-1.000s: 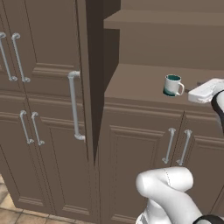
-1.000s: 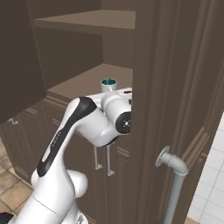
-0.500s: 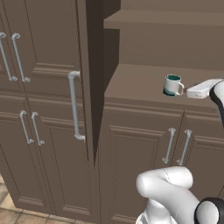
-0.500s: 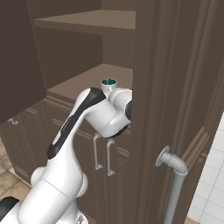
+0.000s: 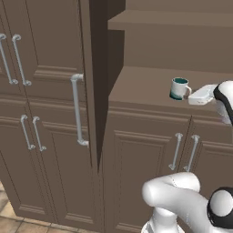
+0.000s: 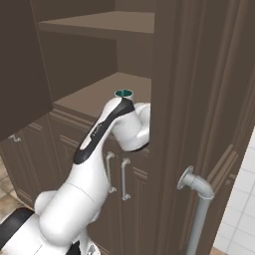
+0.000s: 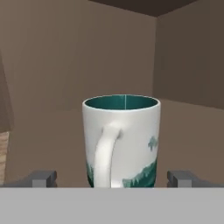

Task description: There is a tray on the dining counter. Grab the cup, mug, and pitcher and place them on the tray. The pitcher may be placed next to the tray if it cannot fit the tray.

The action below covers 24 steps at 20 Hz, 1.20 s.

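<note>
Mug dead ahead of claw, on cabinet shelf.
Claw [image 7: 113, 178] spread wide, nothing held; mug [image 7: 121, 141] centred btwn fingertips, upright, handle toward claw.

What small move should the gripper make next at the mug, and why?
Probably a short push straight forward, then close. In the hand view the mug stands upright on the shelf, centred between the open gripper fingertips, its handle turned toward the camera. The tips seem not yet alongside the body, so closing now might catch only the handle.
</note>
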### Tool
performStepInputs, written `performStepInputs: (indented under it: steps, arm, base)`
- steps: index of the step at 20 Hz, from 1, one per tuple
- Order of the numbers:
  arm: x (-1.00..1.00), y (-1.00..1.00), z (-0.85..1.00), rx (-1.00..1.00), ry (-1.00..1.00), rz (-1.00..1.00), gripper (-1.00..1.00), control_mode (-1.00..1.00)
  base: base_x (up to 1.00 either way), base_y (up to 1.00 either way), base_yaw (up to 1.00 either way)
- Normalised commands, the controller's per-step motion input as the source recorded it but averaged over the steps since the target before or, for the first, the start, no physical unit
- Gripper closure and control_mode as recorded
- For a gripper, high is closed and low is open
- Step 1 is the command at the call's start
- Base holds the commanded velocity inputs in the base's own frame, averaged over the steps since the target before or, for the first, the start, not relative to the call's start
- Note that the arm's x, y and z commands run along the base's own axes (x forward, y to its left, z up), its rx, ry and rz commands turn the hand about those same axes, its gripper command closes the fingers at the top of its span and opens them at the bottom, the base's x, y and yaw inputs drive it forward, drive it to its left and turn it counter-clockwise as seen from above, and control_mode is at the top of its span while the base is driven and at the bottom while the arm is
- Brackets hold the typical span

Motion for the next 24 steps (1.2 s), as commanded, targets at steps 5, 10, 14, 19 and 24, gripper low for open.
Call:
performStepInputs:
  steps: [5,10,14,19,24]
  arm:
    - [0.61,0.00,-0.01,0.00,0.00,0.19,-1.00,-1.00]
    - [0.47,0.00,-0.03,0.00,0.00,0.19,-1.00,-1.00]
    - [0.23,0.20,-0.21,0.01,0.00,0.20,1.00,-1.00]
    - [0.00,0.16,-0.09,0.00,0.00,0.20,1.00,-1.00]
    - [0.00,0.03,0.00,0.00,0.00,0.15,1.00,-1.00]
  base:
    - [0.00,0.00,0.00]
    - [0.00,0.00,0.00]
    - [0.00,0.00,0.00]
    - [0.00,0.00,0.00]
    - [0.00,0.00,0.00]
